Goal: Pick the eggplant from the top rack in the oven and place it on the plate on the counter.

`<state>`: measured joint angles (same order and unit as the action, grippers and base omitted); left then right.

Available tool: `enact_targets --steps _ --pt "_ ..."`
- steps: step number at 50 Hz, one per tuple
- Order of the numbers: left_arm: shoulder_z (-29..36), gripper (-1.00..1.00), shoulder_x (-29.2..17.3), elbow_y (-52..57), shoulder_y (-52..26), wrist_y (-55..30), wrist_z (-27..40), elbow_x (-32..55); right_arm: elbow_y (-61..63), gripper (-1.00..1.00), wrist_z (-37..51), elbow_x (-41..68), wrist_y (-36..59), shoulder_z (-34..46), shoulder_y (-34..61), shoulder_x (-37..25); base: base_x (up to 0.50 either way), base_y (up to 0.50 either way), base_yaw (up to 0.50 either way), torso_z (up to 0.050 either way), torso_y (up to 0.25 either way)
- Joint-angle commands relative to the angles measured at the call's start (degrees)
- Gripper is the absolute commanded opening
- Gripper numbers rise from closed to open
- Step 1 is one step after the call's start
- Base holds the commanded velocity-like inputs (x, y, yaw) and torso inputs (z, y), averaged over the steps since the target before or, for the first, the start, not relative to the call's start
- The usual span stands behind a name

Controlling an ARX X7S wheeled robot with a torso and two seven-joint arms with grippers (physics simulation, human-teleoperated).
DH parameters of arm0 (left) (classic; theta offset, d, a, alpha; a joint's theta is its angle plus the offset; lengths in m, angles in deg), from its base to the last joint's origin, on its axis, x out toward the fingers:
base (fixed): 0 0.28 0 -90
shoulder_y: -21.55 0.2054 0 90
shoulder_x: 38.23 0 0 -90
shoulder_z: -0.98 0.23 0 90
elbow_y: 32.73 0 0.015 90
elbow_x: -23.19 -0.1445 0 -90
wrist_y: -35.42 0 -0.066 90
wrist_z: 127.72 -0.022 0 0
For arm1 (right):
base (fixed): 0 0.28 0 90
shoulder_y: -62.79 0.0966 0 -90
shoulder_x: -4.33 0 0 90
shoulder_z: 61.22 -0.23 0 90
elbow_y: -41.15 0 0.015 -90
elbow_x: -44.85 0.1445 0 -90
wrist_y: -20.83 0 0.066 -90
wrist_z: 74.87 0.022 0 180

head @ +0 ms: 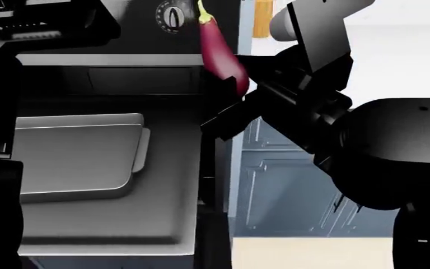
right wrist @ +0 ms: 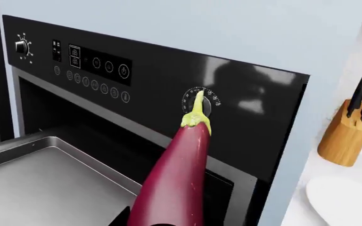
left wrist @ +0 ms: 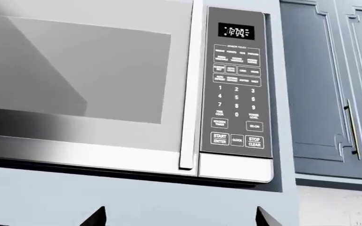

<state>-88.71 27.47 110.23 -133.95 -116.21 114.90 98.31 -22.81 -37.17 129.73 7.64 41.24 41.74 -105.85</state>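
Eggplant (head: 221,50) is up in the air, stem up, clamped at its fat lower end by the right gripper (head: 237,106), in front of the oven (right wrist: 168,80) panel and over the right edge of the pulled-out rack (head: 163,185). A tray (head: 73,157) sits on the rack. The plate (right wrist: 344,200) lies on the counter (right wrist: 319,172) near a knife block (right wrist: 344,136); the left gripper (left wrist: 177,219) faces a microwave (left wrist: 105,84), only its tips showing, spread apart.

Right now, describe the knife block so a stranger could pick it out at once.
Start at the black oven with its control panel and go past its far edge to the white counter. The knife block stands there against the wall, beyond the white plate. It is the only tan wooden thing there, a tilted block with black knife handles sticking out of its top.
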Motion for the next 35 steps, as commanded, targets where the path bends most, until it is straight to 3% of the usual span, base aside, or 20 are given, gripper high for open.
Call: enact_targets --steps 1,35 --pt "0.22 1.00 -0.38 0.07 0.32 0.51 0.00 -0.14 0.04 -1.00 0.02 -0.09 -0.65 0.40 0.27 -0.26 0.00 -0.50 0.00 0.000 0.000" --pt "0.96 1.00 -1.25 0.01 0.46 1.71 0.37 -0.11 0.17 -1.00 -0.52 -0.21 -2.87 2.16 0.11 -0.98 0.00 -0.50 0.00 0.000 0.000"
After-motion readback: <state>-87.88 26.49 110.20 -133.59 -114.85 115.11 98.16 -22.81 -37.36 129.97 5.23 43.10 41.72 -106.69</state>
